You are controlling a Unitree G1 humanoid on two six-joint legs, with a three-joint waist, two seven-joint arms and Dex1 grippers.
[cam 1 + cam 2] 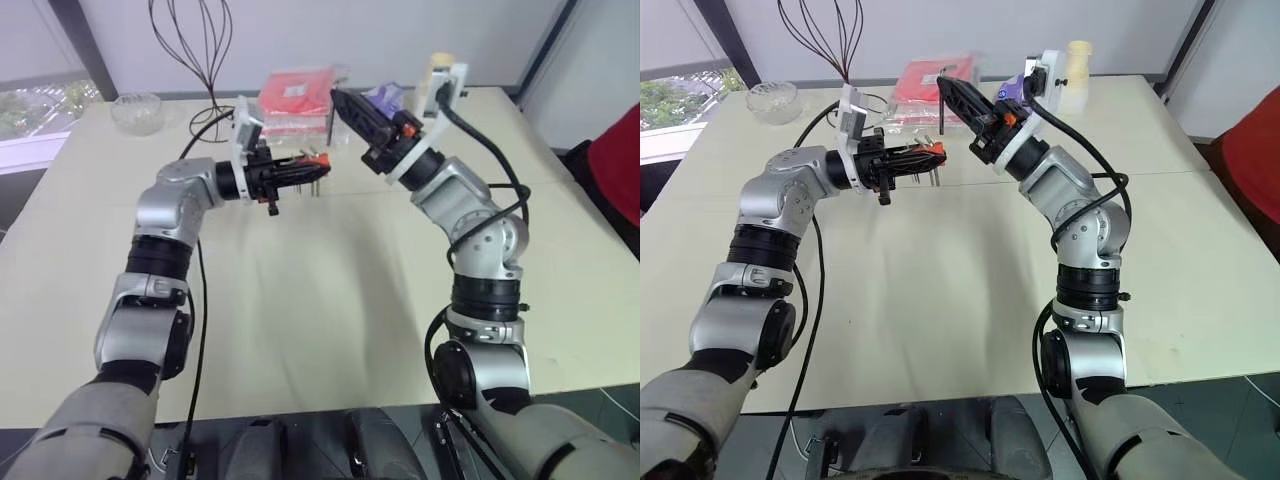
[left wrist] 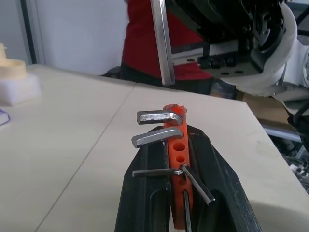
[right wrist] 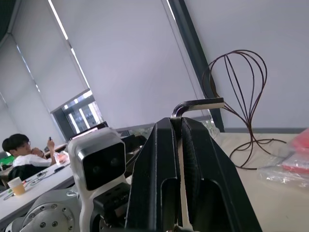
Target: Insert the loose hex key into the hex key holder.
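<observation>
My left gripper (image 1: pixel 300 170) is held above the table, pointing across toward the right arm, and is shut on the hex key holder (image 2: pixel 176 140). This orange block has several short keys sticking out and some bare holes; it also shows in the head view as the holder (image 1: pixel 933 152). My right gripper (image 1: pixel 948 82) is raised just beyond it, shut on the loose hex key (image 1: pixel 941 105). The key's long leg hangs down, and its tip ends a little above the holder's far end as the key (image 2: pixel 161 43). Its short bent leg pokes out past the right gripper (image 3: pixel 176 123).
The cream table (image 1: pixel 320 300) stretches below both arms. At its far side lie a red flat package (image 1: pixel 295 95), a glass bowl (image 1: pixel 137 110), a dark wire sculpture (image 1: pixel 205 50), a cream bottle (image 1: pixel 438 70) and a purple item (image 1: pixel 385 97). A person (image 3: pixel 17 145) sits far off.
</observation>
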